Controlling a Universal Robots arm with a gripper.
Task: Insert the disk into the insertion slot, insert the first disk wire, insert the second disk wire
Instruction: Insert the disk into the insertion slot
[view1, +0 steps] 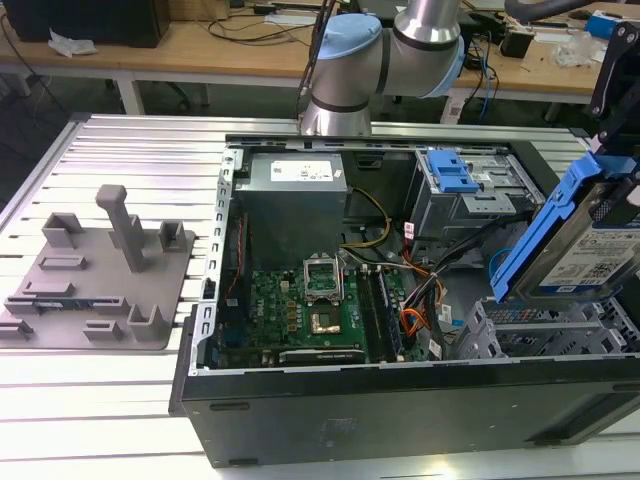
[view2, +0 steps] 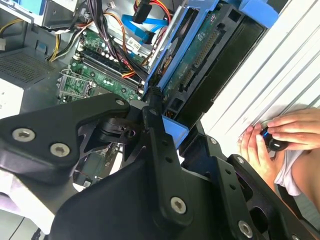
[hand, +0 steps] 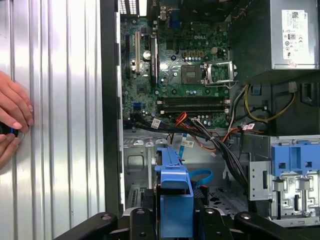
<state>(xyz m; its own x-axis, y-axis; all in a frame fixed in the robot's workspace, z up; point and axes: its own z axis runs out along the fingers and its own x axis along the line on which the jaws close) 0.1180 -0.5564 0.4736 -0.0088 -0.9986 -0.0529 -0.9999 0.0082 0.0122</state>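
We judge the first step to be in hand: the disk (view1: 590, 240) is not yet in the insertion slot (view1: 545, 335), and neither wire can go in while it hangs in the air. The gripper (hand: 175, 222) is closed on the disk, its black fingers (view2: 156, 125) pinching the blue carrier at one short end. In the exterior view the disk sits at the exterior view's right, over the open computer case (view1: 400, 405) and just above the slot, the low grey bay. The taller cage (view1: 470, 200) with the blue latch stands beyond it and is not the target. The disk's long axis is steeply tilted, running from a low end near the bay up toward the gripper. Its labelled face is turned to the exterior camera, and the circuit-board side shows in the second wrist view. Whether the low end touches the bay's rim or hangs just clear we cannot tell, since the carrier's edge hides that spot. By our reading, seating calls for bringing the axis down level with the bay and squaring the carrier to the perforated sides, as the slot looks only just wider than the drive. The loose wires (hand: 210, 137) lie between the bay and the motherboard (hand: 185, 65) and would need to stay out of the path. A person's hand (hand: 12, 117) rests on the ribbed table (hand: 60, 100) outside the case.
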